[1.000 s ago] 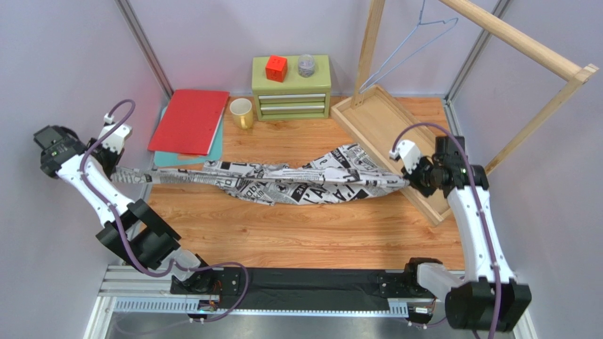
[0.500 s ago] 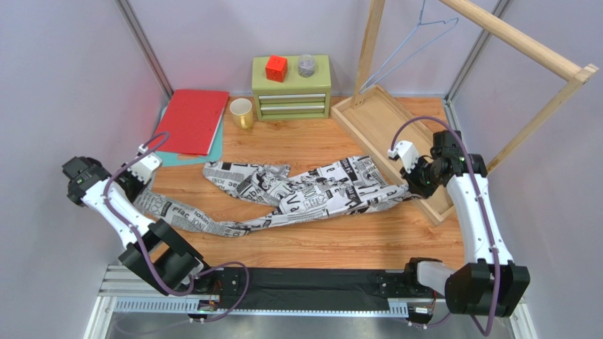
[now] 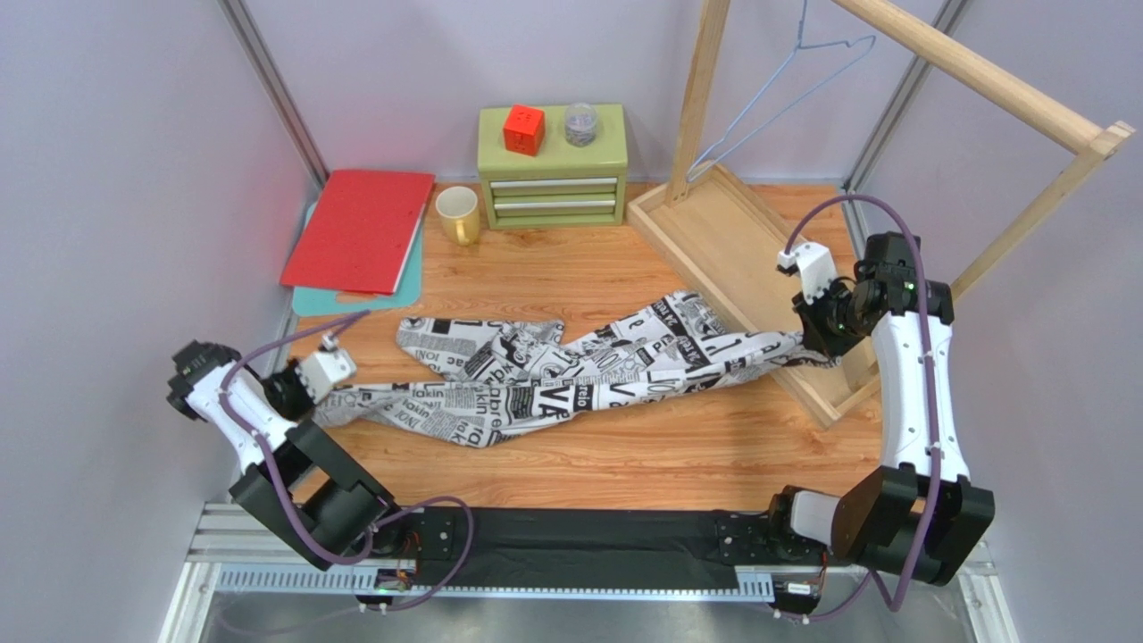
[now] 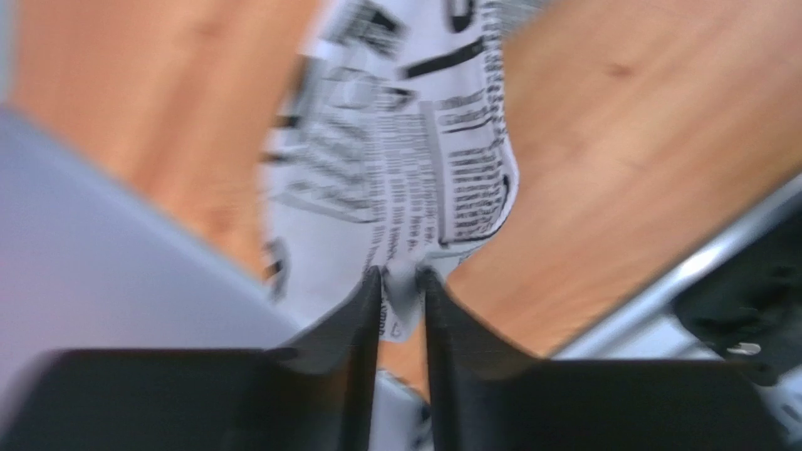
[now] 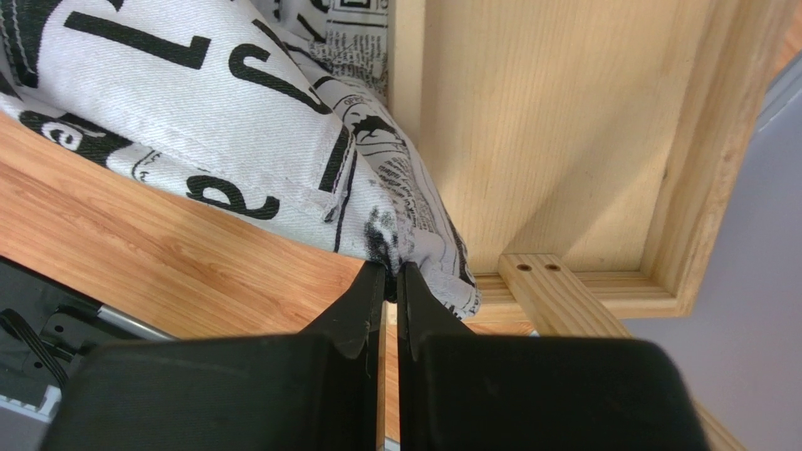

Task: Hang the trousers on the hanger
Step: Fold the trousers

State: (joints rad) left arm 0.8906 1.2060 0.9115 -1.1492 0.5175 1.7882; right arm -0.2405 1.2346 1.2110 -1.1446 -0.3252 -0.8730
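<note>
Since a garment gathered into a long narrow strip is easier to feed through a wire triangle, the left fingers (image 4: 362,319) clamp one end of the trousers (image 3: 590,369) low over the worktop (image 3: 604,456). The right fingers (image 5: 362,301) clamp the other end by the tray (image 3: 725,235). The hanger (image 3: 754,111) hangs bare on the wooden rack (image 3: 993,81).

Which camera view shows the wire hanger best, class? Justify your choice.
Top external: nearly the whole hanger shows, hanging beside the wooden rack. Neither wrist view shows it; both show only the trousers and wood.
</note>
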